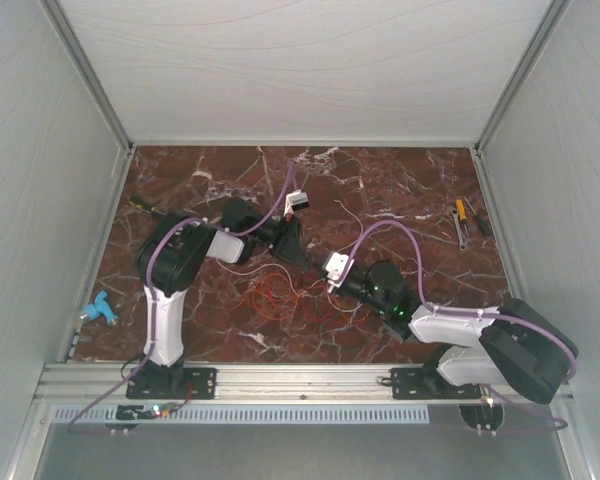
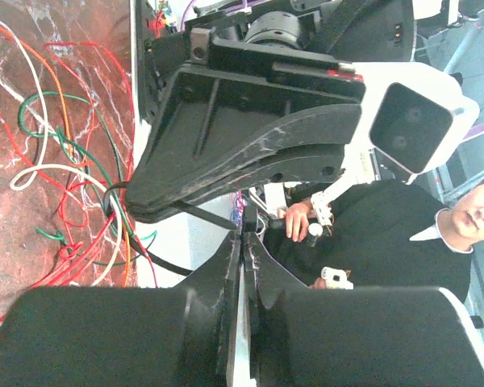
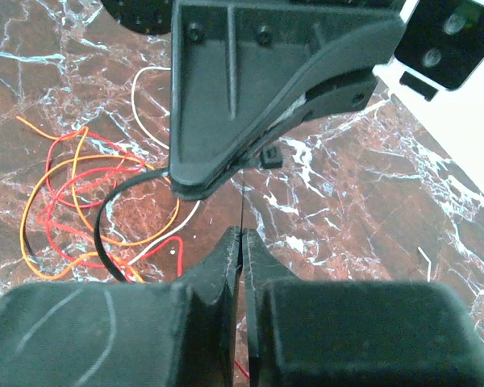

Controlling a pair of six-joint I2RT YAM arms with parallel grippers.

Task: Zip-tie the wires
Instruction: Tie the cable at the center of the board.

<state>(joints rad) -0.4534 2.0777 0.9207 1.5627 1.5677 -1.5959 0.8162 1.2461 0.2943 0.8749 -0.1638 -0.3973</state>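
Left gripper (image 3: 181,190): jaws pressed together, no gap. In the right wrist view the zip tie (image 3: 99,230) comes out of its tip, so it is pinched on the strip.

Right gripper (image 2: 135,211): jaws also together. In the left wrist view the black strip leaves its tip in the same way, so it too grips the zip tie.

Top view: both grippers meet tip to tip near the middle of the table (image 1: 400,190). The left one comes in from the far left, the right one from the near right.

Zip tie: bent into an open curve between the two tips, bowing out to one side above the table. A thin dark line runs straight into the right fingers (image 3: 226,258), probably the same strip seen edge-on.

Wires (image 1: 273,294): loose loops of red, orange, white and some green, lying on the marble just near-left of the grippers. The curve of the zip tie overlaps them in both wrist views. Cannot tell whether any wire passes through the curve, or whether the strip touches them.

Elsewhere: a yellow-handled screwdriver (image 1: 461,213) lies by the far right edge, well apart from the work. A small blue object (image 1: 98,309) sits at the left edge
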